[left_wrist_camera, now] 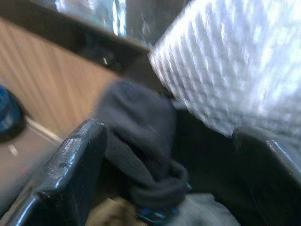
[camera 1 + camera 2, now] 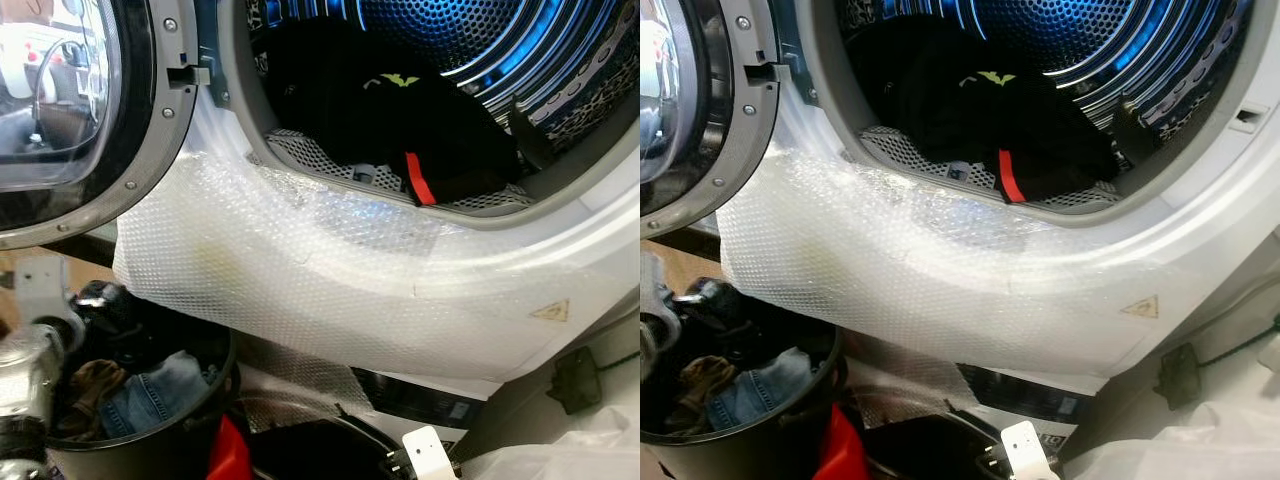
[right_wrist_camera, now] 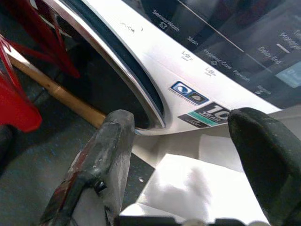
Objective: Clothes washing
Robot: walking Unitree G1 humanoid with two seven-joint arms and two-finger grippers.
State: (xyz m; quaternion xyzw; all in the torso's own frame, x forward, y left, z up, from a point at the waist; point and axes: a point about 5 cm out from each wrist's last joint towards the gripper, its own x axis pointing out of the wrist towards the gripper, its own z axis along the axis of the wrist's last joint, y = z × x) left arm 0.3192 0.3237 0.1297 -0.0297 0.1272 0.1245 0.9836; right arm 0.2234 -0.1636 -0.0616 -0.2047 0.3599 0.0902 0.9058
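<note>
The front-loader's drum (image 2: 560, 60) stands open and glows blue inside. A heap of black clothes (image 2: 380, 120) with a red stripe (image 2: 418, 180) lies at its lip. Below left, a black basket (image 2: 150, 440) holds blue jeans (image 2: 150, 395), a brown garment (image 2: 95, 385) and dark cloth. My silver left arm (image 2: 30, 370) reaches over the basket. In the left wrist view, my left gripper (image 1: 174, 160) is open, with a dark grey garment (image 1: 136, 136) bunched between its spread fingers. My right gripper (image 3: 188, 155) is open, low before a second machine's control panel (image 3: 244, 42).
The round door (image 2: 90, 110) hangs open at the left. Bubble wrap (image 2: 300, 270) covers the machine's front below the opening. A red object (image 2: 228, 450) sits beside the basket, and white plastic (image 2: 570, 450) lies at the bottom right. A wooden panel stands behind the basket.
</note>
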